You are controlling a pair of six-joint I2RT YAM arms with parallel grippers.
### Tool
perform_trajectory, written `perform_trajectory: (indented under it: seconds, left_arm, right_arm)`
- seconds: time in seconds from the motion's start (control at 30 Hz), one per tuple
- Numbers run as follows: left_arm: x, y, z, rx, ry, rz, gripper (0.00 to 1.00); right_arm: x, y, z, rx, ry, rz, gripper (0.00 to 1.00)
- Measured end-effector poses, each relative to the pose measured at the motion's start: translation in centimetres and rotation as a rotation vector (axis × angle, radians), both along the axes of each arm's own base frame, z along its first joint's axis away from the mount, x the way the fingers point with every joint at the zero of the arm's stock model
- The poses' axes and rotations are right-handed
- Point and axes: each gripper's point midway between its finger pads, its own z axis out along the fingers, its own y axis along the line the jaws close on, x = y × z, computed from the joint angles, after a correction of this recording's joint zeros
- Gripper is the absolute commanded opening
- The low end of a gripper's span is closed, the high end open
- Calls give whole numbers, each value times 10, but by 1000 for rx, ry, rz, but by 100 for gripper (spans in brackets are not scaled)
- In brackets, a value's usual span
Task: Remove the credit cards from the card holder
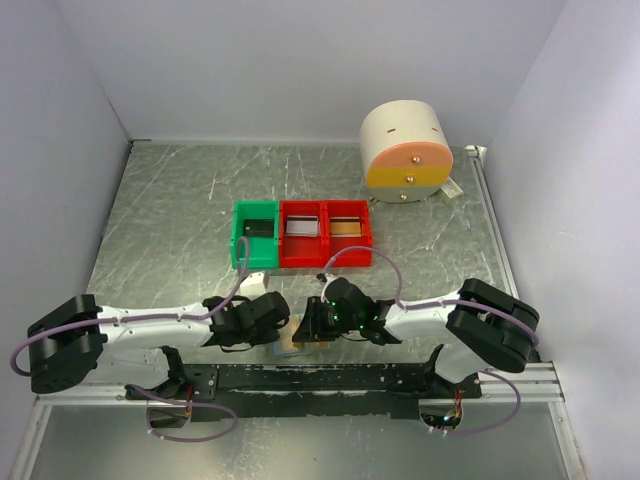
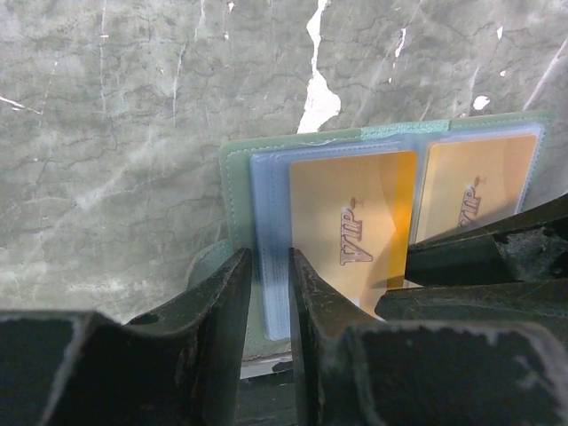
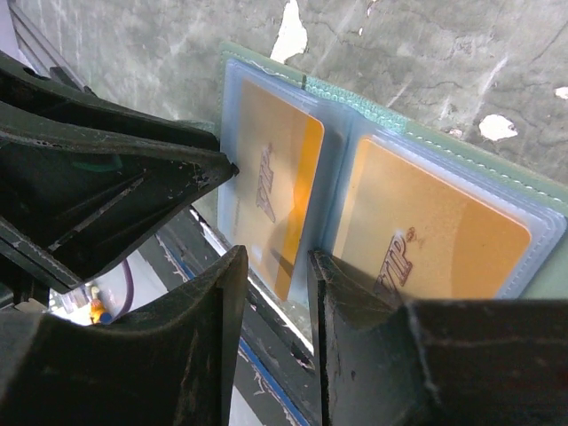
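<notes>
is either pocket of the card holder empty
No: in the left wrist view the card holder has an orange VIP card in each pocket, the left card and the right card.

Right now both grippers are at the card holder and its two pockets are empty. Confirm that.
Not empty. The left gripper and right gripper are at the card holder, but its two pockets hold orange cards, as the left wrist view shows.

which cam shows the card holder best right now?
Left wrist: the card holder lies nearly face-on, with both pockets and their orange VIP cards readable. Right wrist shows it too, but at a steep slant. Top external shows at most a sliver; the rest is hidden.
</notes>
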Motion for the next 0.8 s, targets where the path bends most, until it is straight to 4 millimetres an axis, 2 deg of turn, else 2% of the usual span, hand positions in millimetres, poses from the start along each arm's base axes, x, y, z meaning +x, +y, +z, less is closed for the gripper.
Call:
perform_trajectory:
  seconds: [0.37,0.8]
  left_arm:
    - [1,-3,0,21,-22,11,33]
    - [3,-8,-1,-40,-52,-1,31]
  right_arm:
    - [0,-2,-1,-17,3,3,33]
    - [4,-2,0,-6,18,-15,18]
